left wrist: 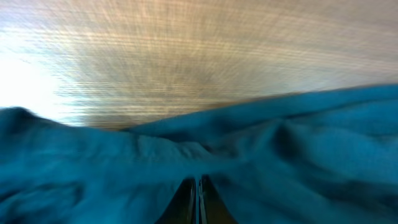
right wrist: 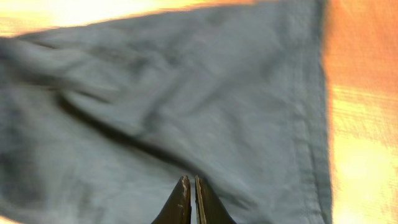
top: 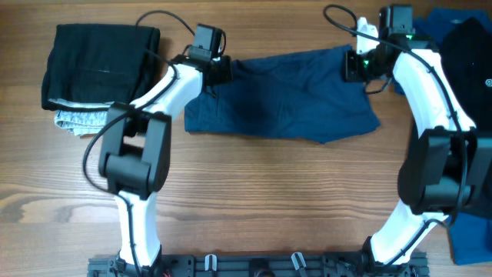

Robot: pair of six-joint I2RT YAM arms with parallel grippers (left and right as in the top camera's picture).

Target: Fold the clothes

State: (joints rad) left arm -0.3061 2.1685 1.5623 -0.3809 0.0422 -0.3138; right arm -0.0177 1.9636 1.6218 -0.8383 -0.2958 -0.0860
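- We see the navy shorts [top: 284,100] lying flat on the wooden table [top: 269,200], at the far middle between the two arms. They form a wide, roughly rectangular shape with a ragged near edge.
- The left gripper [top: 217,71] sits at the far left corner of the shorts. In the left wrist view its fingers [left wrist: 198,196] are pressed together, with only a thin line between them. The blue cloth [left wrist: 298,155] bunches in ridges right at the tips, but we read it as empty, just above the shorts. That view is blurred, with the table's wood [left wrist: 199,50] beyond the cloth.
- The right gripper [top: 354,65] sits at the far right corner of the shorts. In the right wrist view its fingertips [right wrist: 189,193] meet over the fabric [right wrist: 186,93], and a crease runs into them, but it too is empty, above the shorts. A stitched hem runs down the right side of that view, beside bare table [right wrist: 364,137].
- At the far left a folded black garment [top: 96,61] rests on a light grey garment [top: 77,119], well apart from the shorts.
- At the right edge we see another black garment [top: 469,61] with a small pale mark. Bright blue cloth [top: 470,238] shows nearer, behind the right arm's base.
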